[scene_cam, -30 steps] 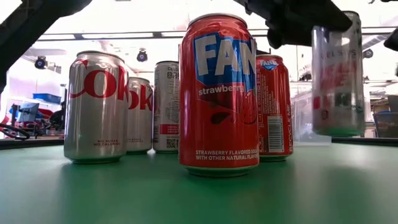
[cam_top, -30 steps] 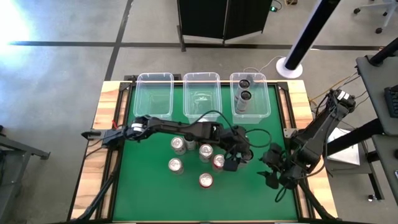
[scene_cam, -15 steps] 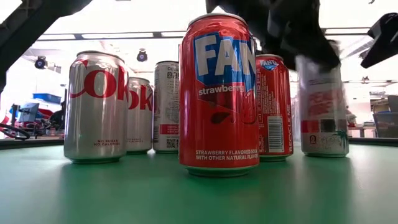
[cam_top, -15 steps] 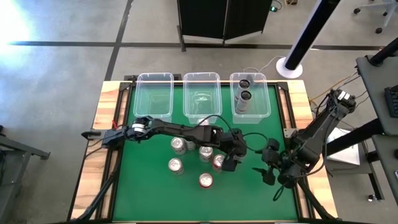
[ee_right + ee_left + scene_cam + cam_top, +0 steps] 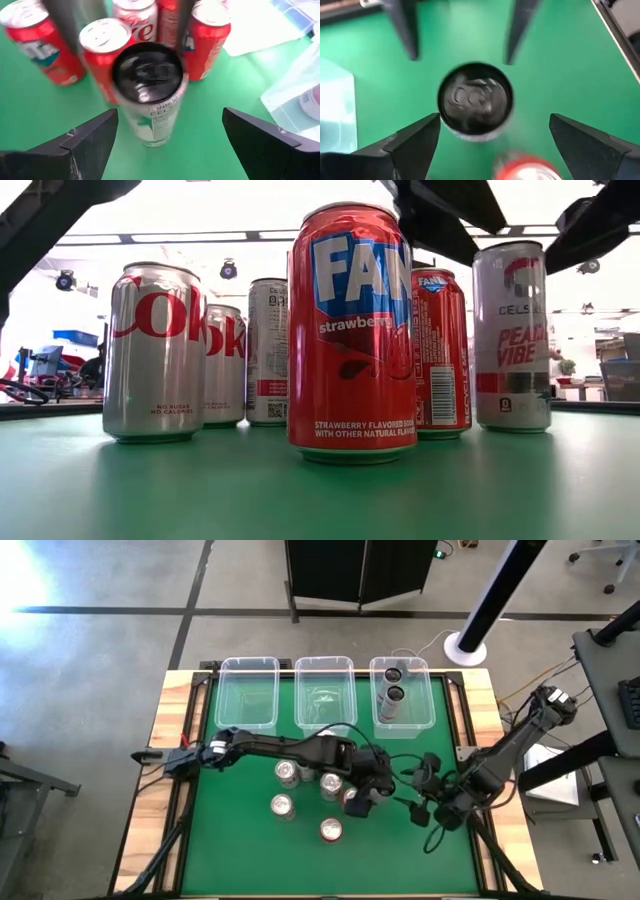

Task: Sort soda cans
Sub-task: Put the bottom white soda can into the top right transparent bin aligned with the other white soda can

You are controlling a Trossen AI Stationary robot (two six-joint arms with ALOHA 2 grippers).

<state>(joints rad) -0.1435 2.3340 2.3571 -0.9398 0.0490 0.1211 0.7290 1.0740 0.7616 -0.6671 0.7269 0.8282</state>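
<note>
A silver-white can with a dark top (image 5: pixel 512 335) (image 5: pixel 475 97) (image 5: pixel 148 85) stands upright on its base on the green table, right of the other cans. My left gripper (image 5: pixel 370 796) (image 5: pixel 495 117) is open above it, one finger on each side and clear of it. My right gripper (image 5: pixel 420 802) (image 5: pixel 170 112) is open too and faces the can from the table's right side. Red cans (image 5: pixel 352 330) (image 5: pixel 440 350) and silver-white cans (image 5: pixel 155 350) stand in a group at the table's middle.
Three clear bins line the far edge: left (image 5: pixel 248 690), middle (image 5: pixel 324 690) and right (image 5: pixel 400 690). The right one holds two dark cans (image 5: pixel 394 682). Green table lies bare near the front edge and on the far left.
My left gripper has come down with the silver-white can, which hung clear of the table a second ago and now stands on it. The gripper has let go and risen a little. My right gripper has moved toward the table's left, up to the can.
</note>
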